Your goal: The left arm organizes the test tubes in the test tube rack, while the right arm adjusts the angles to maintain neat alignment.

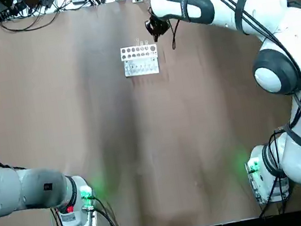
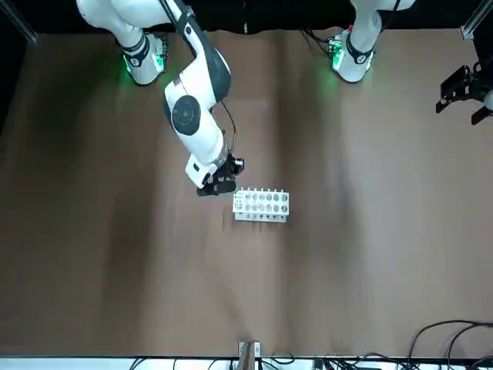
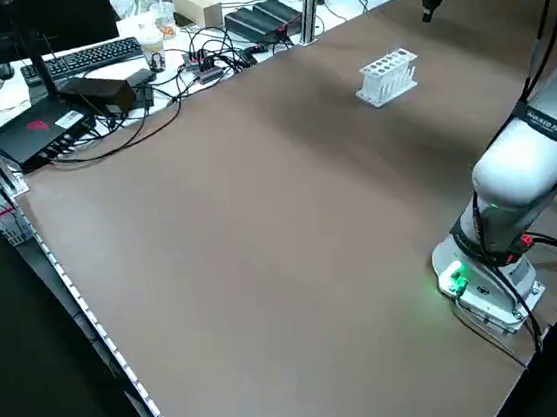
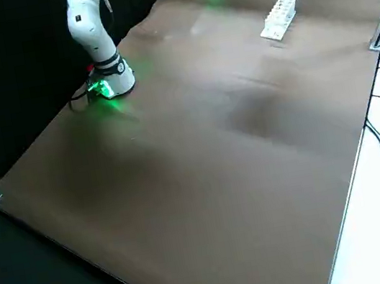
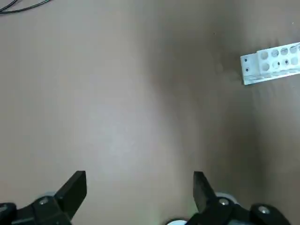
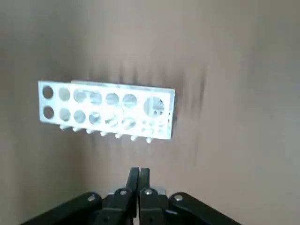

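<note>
The white test tube rack stands at the far middle of the table, also seen in the front view. Faint clear test tubes stand upright in its far row; the right wrist view shows glassy tubes in several holes. My right gripper hovers just beyond the rack's right end, apart from it. Its fingers are shut together with nothing between them. My left gripper hangs high at the table's left side, far from the rack. It is open and empty.
Cables, a keyboard and boxes lie beyond the table's far edge. The green-lit arm bases stand at the near edge. Brown tabletop stretches between the bases and the rack.
</note>
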You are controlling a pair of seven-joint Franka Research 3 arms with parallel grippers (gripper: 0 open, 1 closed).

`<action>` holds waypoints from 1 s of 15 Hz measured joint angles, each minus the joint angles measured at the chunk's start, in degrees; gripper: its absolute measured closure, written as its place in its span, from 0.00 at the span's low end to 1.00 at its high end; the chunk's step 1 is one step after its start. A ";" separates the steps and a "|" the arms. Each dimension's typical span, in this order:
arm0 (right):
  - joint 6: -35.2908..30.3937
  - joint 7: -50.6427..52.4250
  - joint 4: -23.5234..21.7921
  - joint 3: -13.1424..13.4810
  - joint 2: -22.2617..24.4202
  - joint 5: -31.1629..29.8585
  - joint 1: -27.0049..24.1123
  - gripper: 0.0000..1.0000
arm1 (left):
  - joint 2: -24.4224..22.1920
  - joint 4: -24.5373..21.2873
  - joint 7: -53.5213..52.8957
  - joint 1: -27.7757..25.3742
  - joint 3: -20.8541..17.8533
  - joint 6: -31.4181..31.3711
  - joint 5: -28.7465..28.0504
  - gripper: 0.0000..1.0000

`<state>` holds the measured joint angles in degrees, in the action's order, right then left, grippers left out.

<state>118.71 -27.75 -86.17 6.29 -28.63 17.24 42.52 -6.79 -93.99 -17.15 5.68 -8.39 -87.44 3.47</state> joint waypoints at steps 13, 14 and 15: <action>21.20 -8.80 5.62 -0.04 -9.98 0.03 1.08 0.98 | 2.41 -0.03 14.87 -1.60 5.86 -0.10 -2.75 0.00; 22.21 -8.81 5.71 -0.03 -10.51 0.03 1.08 0.98 | 2.59 -0.02 14.96 -2.03 6.12 -0.23 -2.75 0.00; 23.48 -8.81 5.94 0.02 -11.64 0.03 1.08 0.98 | 2.76 0.07 15.06 -4.23 8.54 -1.01 -2.75 0.00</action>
<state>142.19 -36.56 -80.23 6.31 -40.27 17.27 43.59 -4.02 -93.92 -2.09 1.45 0.15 -88.45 0.72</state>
